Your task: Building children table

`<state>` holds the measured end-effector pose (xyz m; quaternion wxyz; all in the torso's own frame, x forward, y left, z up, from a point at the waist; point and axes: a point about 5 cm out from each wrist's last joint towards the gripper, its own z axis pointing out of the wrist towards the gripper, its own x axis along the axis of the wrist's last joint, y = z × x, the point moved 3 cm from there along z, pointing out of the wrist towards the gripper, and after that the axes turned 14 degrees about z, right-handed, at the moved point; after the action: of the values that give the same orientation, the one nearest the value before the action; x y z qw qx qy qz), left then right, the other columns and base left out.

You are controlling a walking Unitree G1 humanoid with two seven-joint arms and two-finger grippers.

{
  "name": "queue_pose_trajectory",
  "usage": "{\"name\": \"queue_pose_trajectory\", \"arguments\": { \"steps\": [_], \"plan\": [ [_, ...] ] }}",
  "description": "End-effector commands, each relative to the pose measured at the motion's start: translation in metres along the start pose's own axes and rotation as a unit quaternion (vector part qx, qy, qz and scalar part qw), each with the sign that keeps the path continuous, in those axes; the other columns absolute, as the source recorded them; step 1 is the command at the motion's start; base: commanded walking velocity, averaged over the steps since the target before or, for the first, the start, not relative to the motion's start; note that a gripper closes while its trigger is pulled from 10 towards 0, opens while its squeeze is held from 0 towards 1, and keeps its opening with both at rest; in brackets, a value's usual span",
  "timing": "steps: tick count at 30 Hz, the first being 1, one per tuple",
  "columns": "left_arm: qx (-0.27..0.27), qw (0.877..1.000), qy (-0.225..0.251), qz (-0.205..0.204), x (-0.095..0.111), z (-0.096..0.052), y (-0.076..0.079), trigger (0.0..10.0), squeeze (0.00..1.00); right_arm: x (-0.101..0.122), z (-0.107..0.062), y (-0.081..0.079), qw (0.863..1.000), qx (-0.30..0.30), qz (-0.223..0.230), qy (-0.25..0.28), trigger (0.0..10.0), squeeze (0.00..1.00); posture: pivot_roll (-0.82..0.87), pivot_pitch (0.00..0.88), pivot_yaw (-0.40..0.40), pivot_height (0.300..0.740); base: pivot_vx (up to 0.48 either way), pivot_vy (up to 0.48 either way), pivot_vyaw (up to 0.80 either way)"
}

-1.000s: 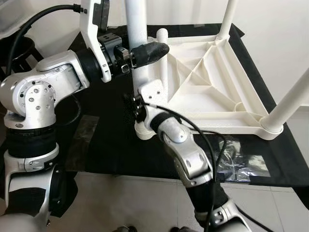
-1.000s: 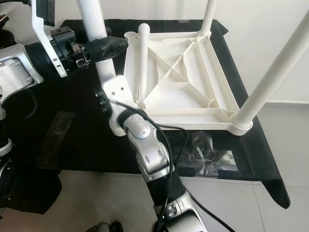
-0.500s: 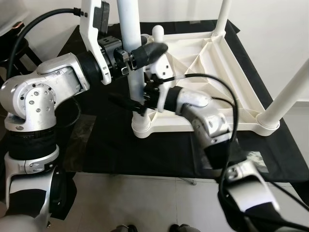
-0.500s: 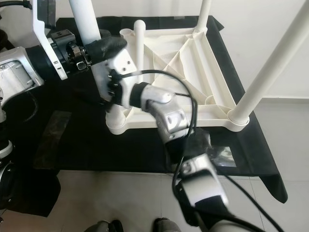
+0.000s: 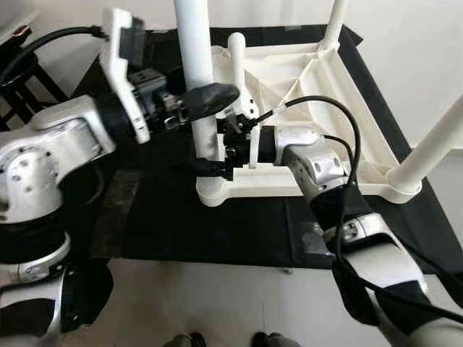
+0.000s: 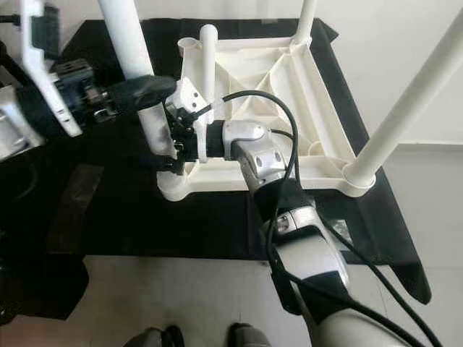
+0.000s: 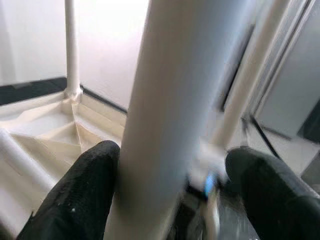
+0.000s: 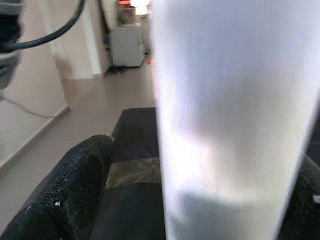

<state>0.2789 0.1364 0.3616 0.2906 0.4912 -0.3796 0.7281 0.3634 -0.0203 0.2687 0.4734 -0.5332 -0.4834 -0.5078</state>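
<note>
With the left gripper point(image 5: 210, 97) and right gripper point(image 5: 211, 165) both at the round white plastic leg point(image 5: 199, 87) standing in the near corner socket of the upturned white ribbed plastic tabletop point(image 5: 325, 137), uneven pushing risked tilting and jamming it.

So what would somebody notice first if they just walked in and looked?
First, the big white table lying upside down on a black cloth, legs pointing up. Next, both robot arms at the near corner leg: the left end effector higher up, the right end effector lower, near the socket.
</note>
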Motion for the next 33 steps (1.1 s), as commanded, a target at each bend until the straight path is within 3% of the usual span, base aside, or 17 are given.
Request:
{"name": "queue_pose_trajectory", "arguments": {
  "steps": [1, 2, 6, 7, 8, 10, 15, 16, 19, 22, 23, 27, 28, 29, 30, 32, 33],
  "plan": [
    [-0.035, 0.999, -0.001, 0.018, 0.008, -0.015, 0.012, 10.0, 0.00, 0.001, 0.001, -0.001, 1.000, 0.013, -0.004, 0.003, 10.0, 0.00, -0.12, 0.237, -0.025, 0.740, 0.000, 0.000, 0.00],
    [-0.043, 0.999, -0.007, 0.030, 0.010, -0.025, 0.015, 10.0, 0.00, -0.001, 0.000, -0.001, 1.000, 0.018, -0.002, 0.001, 10.0, 0.00, -0.12, 0.235, -0.026, 0.740, 0.000, 0.000, 0.00],
    [-0.057, 0.997, -0.023, 0.039, 0.010, -0.042, 0.022, 10.0, 0.00, -0.004, -0.002, -0.001, 1.000, 0.031, 0.001, -0.001, 10.0, 0.00, -0.12, 0.238, -0.030, 0.740, 0.000, 0.000, 0.00],
    [-0.066, 0.996, -0.043, 0.039, 0.006, -0.053, 0.027, 10.0, 0.00, -0.005, -0.003, -0.001, 0.999, 0.033, 0.004, -0.001, 8.1, 0.00, -0.12, 0.237, -0.033, 0.740, 0.000, 0.000, 0.00],
    [-0.070, 0.995, -0.061, 0.040, 0.001, -0.061, 0.032, 10.0, 0.00, -0.006, -0.004, 0.000, 0.999, 0.034, 0.006, 0.001, 0.0, 0.00, -0.12, 0.237, -0.033, 0.740, 0.000, 0.000, 0.00],
    [-0.063, 0.994, -0.074, 0.040, -0.005, -0.067, 0.033, 10.0, 0.00, -0.006, -0.005, 0.001, 0.999, 0.036, 0.009, 0.003, 0.0, 0.00, -0.12, 0.237, -0.033, 0.740, 0.000, 0.000, 0.00],
    [-0.010, 0.993, -0.116, 0.034, -0.042, -0.081, 0.046, 10.0, 0.00, -0.008, -0.008, 0.001, 0.999, 0.039, 0.020, 0.020, 0.0, 0.00, -0.13, 0.226, -0.044, 0.740, 0.000, 0.000, 0.00],
    [0.016, 0.990, -0.134, 0.032, -0.063, -0.085, 0.055, 10.0, 0.00, -0.012, -0.011, 0.000, 0.999, 0.040, 0.023, 0.020, 0.0, 0.00, -0.13, 0.215, -0.050, 0.740, 0.000, 0.000, 0.00],
    [0.020, 0.990, -0.141, 0.025, -0.071, -0.086, 0.061, 10.0, 0.00, -0.015, -0.012, 0.000, 0.999, 0.040, 0.024, 0.020, 0.0, 0.00, -0.13, 0.215, -0.050, 0.740, 0.000, 0.000, 0.00],
    [0.026, 0.985, -0.171, 0.005, -0.097, -0.088, 0.078, 10.0, 0.00, -0.021, -0.016, -0.001, 0.999, 0.034, 0.025, 0.018, 0.0, 0.00, -0.14, 0.200, -0.057, 0.740, 0.000, 0.000, 0.00],
    [0.044, 0.981, -0.188, -0.010, -0.119, -0.088, 0.093, 10.0, 0.00, -0.027, -0.022, 0.003, 1.000, 0.005, 0.023, 0.017, 0.0, 0.00, -0.15, 0.197, -0.056, 0.740, 0.000, 0.000, 0.00],
    [0.052, 0.978, -0.200, -0.001, -0.133, -0.089, 0.103, 10.0, 0.00, -0.029, -0.025, 0.007, 0.999, -0.028, 0.025, 0.024, 0.0, 0.00, -0.15, 0.197, -0.056, 0.740, 0.000, 0.000, 0.00],
    [0.092, 0.974, -0.208, 0.001, -0.150, -0.091, 0.112, 10.0, 0.00, -0.041, -0.034, 0.014, 0.993, -0.109, 0.044, 0.031, 0.0, 0.00, -0.15, 0.189, -0.067, 0.740, 0.000, 0.000, 0.00],
    [0.092, 0.974, -0.208, 0.001, -0.150, -0.091, 0.112, 10.0, 0.00, -0.041, -0.034, 0.014, 0.993, -0.109, 0.044, 0.031, 0.0, 0.00, -0.15, 0.189, -0.067, 0.740, 0.000, 0.000, 0.00],
    [0.109, 0.972, -0.207, -0.005, -0.155, -0.091, 0.116, 10.0, 0.00, -0.047, -0.038, 0.015, 0.988, -0.145, 0.051, 0.031, 0.0, 0.00, -0.15, 0.188, -0.074, 0.740, 0.000, 0.000, 0.00],
    [0.110, 0.965, -0.229, -0.064, -0.173, -0.094, 0.131, 10.0, 0.00, -0.069, -0.044, 0.023, 0.942, -0.320, 0.085, 0.061, 0.0, 0.00, -0.15, 0.178, -0.083, 0.740, 0.000, 0.000, 0.00],
    [0.108, 0.964, -0.231, -0.077, -0.177, -0.094, 0.136, 10.0, 0.00, -0.086, -0.059, 0.025, 0.876, -0.470, 0.091, 0.059, 0.0, 0.00, -0.16, 0.187, -0.086, 0.740, 0.000, 0.000, 0.00]
  ]
}}
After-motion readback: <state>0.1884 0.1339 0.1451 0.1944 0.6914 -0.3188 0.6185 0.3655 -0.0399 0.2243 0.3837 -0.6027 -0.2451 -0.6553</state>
